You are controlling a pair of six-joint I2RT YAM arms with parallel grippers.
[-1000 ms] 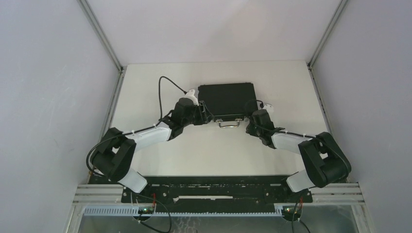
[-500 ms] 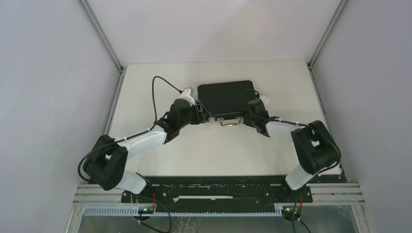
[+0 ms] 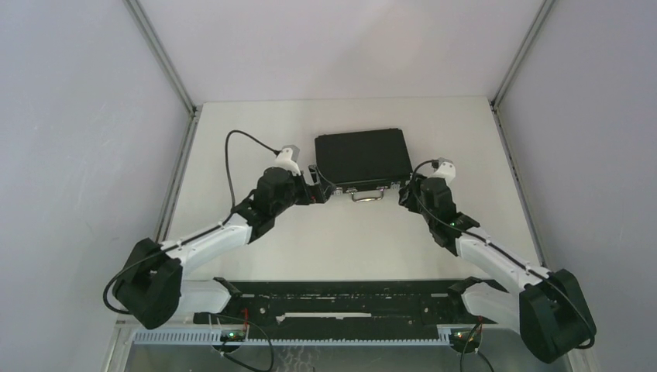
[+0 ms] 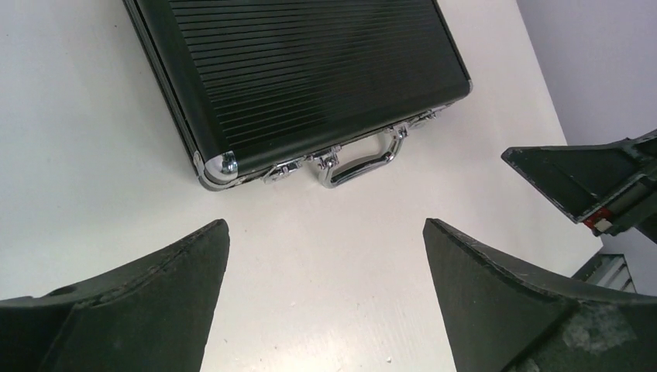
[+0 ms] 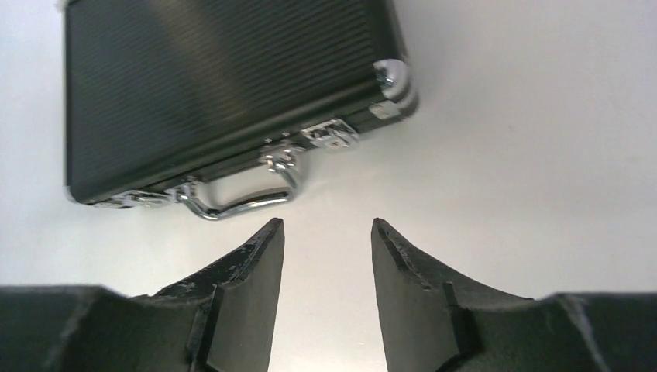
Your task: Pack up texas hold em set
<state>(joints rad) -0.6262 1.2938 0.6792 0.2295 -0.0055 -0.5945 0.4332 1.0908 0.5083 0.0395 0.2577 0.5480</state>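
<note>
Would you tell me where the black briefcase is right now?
In the top view, the closed briefcase lies far-centre on the table, between the left gripper and right gripper, handle toward them.

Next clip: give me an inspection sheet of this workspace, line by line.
Surface: white table, no marks seen.
Job's things: black briefcase closed, lying flat, silver handle facing the arms; chips and cards not in view.
Clutter: nothing seen.
Grippers: left gripper wide open, empty, by the case's near-left corner; right gripper open, empty, by the near-right corner; neither touches it.
Cables: black cable loops above the left wrist.
Surroundings: pale walls, metal frame posts.
</note>
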